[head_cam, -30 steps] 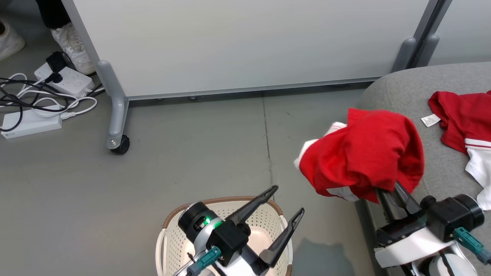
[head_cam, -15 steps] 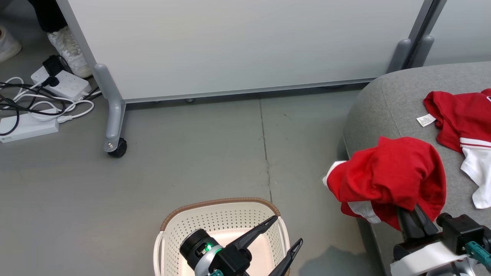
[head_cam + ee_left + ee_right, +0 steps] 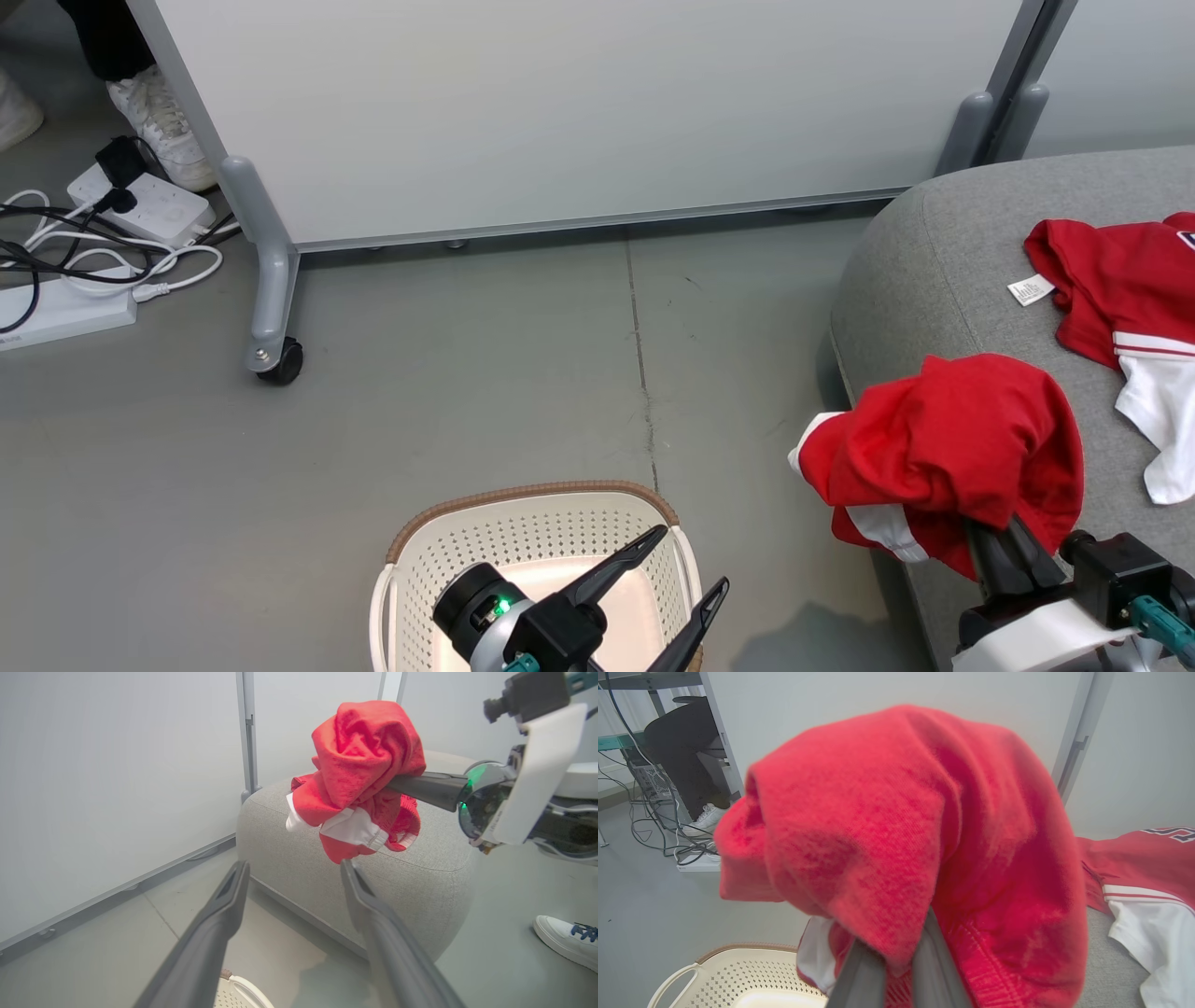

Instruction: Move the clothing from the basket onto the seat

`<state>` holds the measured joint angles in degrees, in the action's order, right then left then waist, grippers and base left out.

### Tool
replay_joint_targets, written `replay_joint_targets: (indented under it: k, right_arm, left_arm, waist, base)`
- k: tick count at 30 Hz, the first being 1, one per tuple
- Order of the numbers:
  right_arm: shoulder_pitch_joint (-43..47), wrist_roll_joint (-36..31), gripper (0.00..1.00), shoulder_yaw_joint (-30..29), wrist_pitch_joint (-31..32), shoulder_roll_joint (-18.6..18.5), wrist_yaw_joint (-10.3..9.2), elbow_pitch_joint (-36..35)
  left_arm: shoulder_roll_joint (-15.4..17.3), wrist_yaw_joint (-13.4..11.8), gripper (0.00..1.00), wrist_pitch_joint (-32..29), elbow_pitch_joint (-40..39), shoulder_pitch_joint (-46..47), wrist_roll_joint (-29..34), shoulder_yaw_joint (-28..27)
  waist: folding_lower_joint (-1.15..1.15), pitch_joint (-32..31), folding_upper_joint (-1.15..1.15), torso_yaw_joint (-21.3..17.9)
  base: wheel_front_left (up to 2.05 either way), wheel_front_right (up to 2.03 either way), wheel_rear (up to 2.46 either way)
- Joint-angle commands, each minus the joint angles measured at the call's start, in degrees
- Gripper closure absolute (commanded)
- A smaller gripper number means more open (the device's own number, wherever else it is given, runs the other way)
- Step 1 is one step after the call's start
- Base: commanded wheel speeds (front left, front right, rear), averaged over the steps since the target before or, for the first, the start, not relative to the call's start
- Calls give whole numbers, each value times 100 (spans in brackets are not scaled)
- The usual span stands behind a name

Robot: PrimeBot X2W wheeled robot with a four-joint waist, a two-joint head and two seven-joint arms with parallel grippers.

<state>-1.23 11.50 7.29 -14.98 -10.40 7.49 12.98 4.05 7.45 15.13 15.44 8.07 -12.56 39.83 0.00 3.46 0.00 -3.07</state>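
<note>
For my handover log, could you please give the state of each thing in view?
Bunched red fabric garment, gripped and held aloft.
Red-and-white garment, lying spread on grey sofa seat.
Cream perforated plastic basket, upright, visible interior bare.
Left gripper, open.
Right gripper, shut on the bunched garment.

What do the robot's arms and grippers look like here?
Left gripper and right gripper match: two long, dark grey tapered fingers on a black block, a teal plug alongside, and a pale forearm shell. A green light glows on the left's round black wrist.
</note>
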Motion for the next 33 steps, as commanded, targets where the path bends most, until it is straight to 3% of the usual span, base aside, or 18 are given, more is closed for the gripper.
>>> replay_joint_targets:
  k: [1,18,33]
  right_arm:
    - [-33,35,100,-26,-29,-36,1,2]
    - [-55,39,100,-38,-29,-75,1,22]
    - [-159,-37,100,-30,-29,-58,1,-49]
  left_arm:
    - [0,4,0,2,18,-53,8,-28]
    - [-9,4,0,2,40,-22,38,-15]
    - [-16,4,0,2,-16,150,53,-68]
  waist:
    - [0,1,0,3]
    - [0,23,0,-68]
    - [0,231,0,-870]
  base:
    - [0,0,0]
    - [0,0,0]
    - [0,0,0]
